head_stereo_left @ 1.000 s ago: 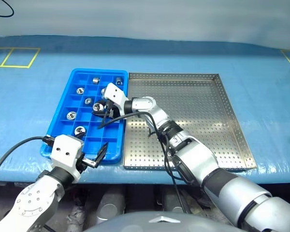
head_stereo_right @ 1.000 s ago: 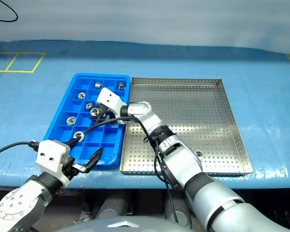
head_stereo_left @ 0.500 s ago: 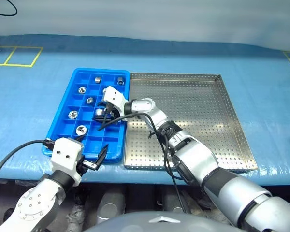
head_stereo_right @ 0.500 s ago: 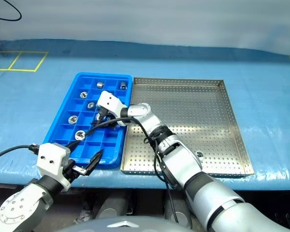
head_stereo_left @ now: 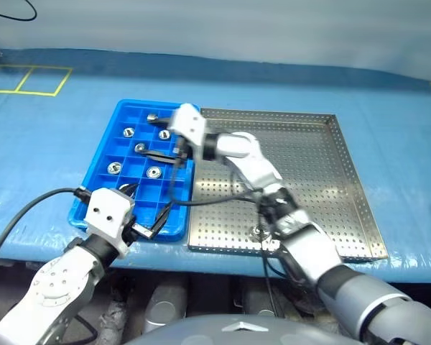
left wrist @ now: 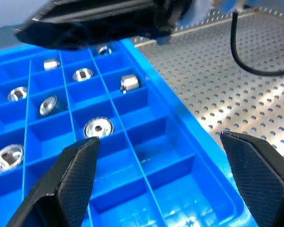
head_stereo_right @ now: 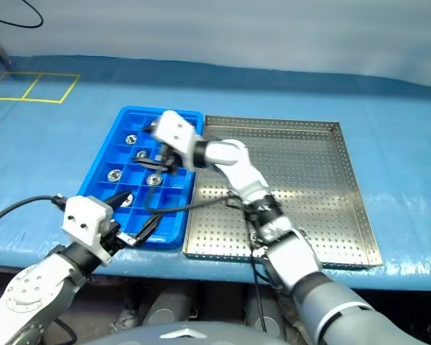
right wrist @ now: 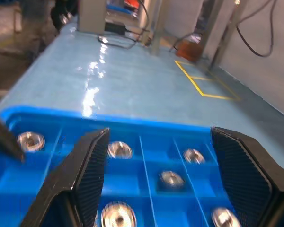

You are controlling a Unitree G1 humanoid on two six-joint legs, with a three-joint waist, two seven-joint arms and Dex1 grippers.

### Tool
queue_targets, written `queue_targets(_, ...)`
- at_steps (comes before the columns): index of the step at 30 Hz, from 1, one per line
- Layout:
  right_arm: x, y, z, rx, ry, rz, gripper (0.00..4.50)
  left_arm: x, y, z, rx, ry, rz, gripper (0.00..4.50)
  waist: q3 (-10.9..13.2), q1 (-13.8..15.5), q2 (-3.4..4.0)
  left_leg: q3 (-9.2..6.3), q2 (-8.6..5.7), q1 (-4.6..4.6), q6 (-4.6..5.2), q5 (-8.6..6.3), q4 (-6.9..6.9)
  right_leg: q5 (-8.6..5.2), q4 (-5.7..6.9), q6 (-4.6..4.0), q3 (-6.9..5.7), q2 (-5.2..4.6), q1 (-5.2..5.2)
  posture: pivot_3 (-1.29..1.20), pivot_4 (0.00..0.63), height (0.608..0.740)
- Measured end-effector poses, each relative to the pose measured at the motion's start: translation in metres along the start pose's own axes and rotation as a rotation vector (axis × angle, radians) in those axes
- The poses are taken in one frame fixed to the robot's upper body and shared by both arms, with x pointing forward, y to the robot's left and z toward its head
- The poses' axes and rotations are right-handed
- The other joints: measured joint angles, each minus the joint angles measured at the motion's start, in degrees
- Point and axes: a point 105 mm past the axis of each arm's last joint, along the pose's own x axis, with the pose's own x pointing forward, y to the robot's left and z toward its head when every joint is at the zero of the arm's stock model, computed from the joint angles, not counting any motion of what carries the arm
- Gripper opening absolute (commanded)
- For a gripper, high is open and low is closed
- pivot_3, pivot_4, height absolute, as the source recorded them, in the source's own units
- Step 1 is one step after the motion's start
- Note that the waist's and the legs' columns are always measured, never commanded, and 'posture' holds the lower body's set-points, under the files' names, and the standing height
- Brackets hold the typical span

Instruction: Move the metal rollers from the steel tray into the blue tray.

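— Right wrist view: right gripper [right wrist: 158, 177] spread wide, nothing between the black fingers [right wrist: 87, 177], hanging over the blue tray [right wrist: 80, 123] with rollers below in separate compartments.
— And from the head?
— Same right gripper [head_stereo_left: 174, 154] above the blue tray's [head_stereo_left: 100, 183] edge next to the steel tray [head_stereo_left: 323, 180], pointing across toward the robot's left, fingers over the compartments.
— Left side?
— Left gripper [head_stereo_left: 147, 215] at the blue tray's near edge, toward its near right corner, fingers [left wrist: 73, 177] parted as far as can be seen, empty. Left wrist view: near compartments under it bare.
— Location of the metal rollers [head_stereo_left: 154, 172]?
— Most in the blue tray, one per compartment, in the far and middle rows; eight countable in the left wrist view, e.g. [left wrist: 98, 127]. Some upright with the hollow centre up, at least two lying on their sides.
— Anything in the steel tray?
— Two small shiny pieces [head_stereo_left: 259, 231] near its near edge, one on each side of the right forearm; look like rollers, hard to confirm. Rest of the perforated surface bare.
— Trays themselves?
— Side by side, touching along their long edges, on the blue worktop [head_stereo_left: 50, 144]; blue one on the robot's left. Yellow tape outline [head_stereo_left: 25, 80] at the far left corner of the worktop.
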Motion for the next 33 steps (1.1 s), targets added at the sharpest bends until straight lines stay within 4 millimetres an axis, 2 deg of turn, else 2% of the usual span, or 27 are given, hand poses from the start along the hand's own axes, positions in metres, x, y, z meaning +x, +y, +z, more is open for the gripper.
queue_targets(2,-0.054,-0.006,-0.024,0.029,0.128,-0.079,3.6,0.008,-0.003,0.003,0.008,-0.012,-0.048,4.5,0.0,-0.3,0.03,0.09,-0.18,-0.03,0.16,-0.02,0.04,-0.04,0.02,0.06,0.08,-0.2,0.0,-0.02,0.15,0.74)
queue_targets(4,-0.089,-0.002,-0.037,0.096,0.205,-0.125,3.6,0.016,-0.003,0.005,0.01,-0.018,-0.077,4.5,0.0,-1.8,0.06,0.25,-0.16,-0.02,0.21,-0.04,0.05,-0.04,0.03,0.1,0.15,-0.22,-0.06,-0.07,0.15,0.74)
queue_targets(8,-0.129,0.023,-0.045,0.184,0.299,-0.143,3.6,0.034,-0.007,0.02,0.02,-0.08,-0.157,4.5,0.0,-5.2,0.07,0.57,0.15,0.14,0.44,-0.17,0.03,0.03,0.13,0.12,0.22,-0.06,-0.08,-0.15,0.15,0.74)
queue_targets(12,-0.151,0.044,-0.056,0.231,0.41,-0.13,3.6,0.046,-0.013,0.02,0.03,-0.075,-0.237,4.5,0.0,-7.0,0.07,0.69,0.25,0.18,0.46,-0.18,0.11,0.02,0.16,0.08,0.31,0.1,-0.07,-0.2,0.15,0.74)
queue_targets(20,-0.196,0.053,-0.078,0.31,0.578,-0.233,3.6,0.057,-0.028,0.022,0.033,-0.081,-0.336,4.5,0.0,-8.2,0.03,1.01,0.27,0.12,0.79,-0.37,0.68,0.08,0.16,0.43,0.85,0.25,-0.01,-0.22,0.15,0.74)
queue_targets(26,-0.207,0.062,-0.087,0.383,0.614,-0.271,3.6,0.061,-0.037,0.021,0.021,-0.084,-0.37,4.5,0.0,-8.5,0.01,1.23,0.26,0.1,0.98,-0.48,1.03,0.13,0.15,0.78,1.13,0.26,0.03,-0.23,0.15,0.74)
queue_targets(33,-0.213,0.062,-0.095,0.409,0.638,-0.302,3.6,0.062,-0.037,0.02,0.023,-0.08,-0.377,4.5,0.0,-8.8,0.01,1.55,0.25,0.13,1.11,-0.56,1.07,0.22,0.14,0.92,1.49,0.3,-0.04,-0.23,0.15,0.74)
